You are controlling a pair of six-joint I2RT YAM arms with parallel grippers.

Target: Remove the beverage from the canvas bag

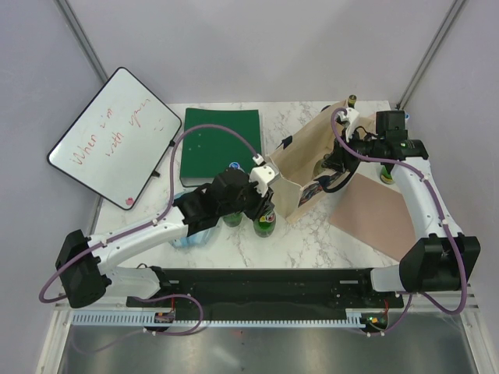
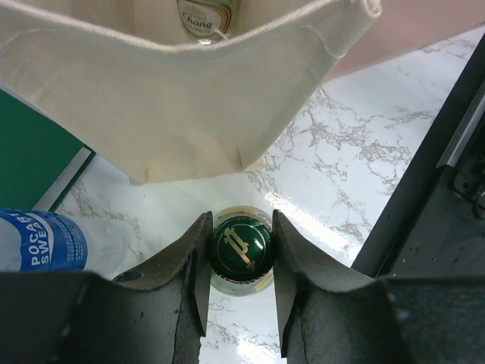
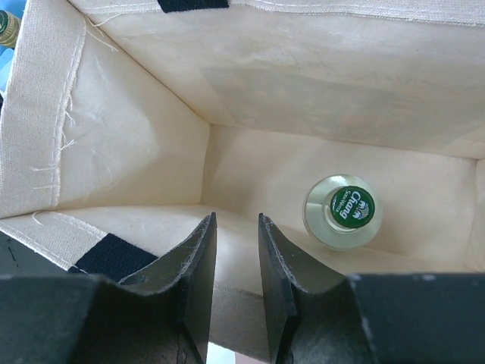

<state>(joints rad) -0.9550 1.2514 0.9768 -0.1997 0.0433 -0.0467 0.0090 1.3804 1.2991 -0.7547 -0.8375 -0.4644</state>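
Several bottles are shown, among them one gripped on the counter and one standing inside the canvas bag.

From above, the left fingers (image 1: pixel 263 204) are seen closed on a green-capped bottle (image 1: pixel 266 224) just outside the canvas bag (image 1: pixel 300 167), whose opposite rim is met by the right fingers (image 1: pixel 337 160). In the left wrist view, the smooth round cap is clamped between both fingers, with the glossy marble counter (image 2: pixel 364 152) below and soft beige cloth just ahead. In the right wrist view, the right fingers appear partly open over the limp woven rim. A Chang bottle (image 3: pixel 347 211) stands upright below and to their right on the bag floor. It is judged heavy, slick and breakable, and best taken at the neck under the cap.
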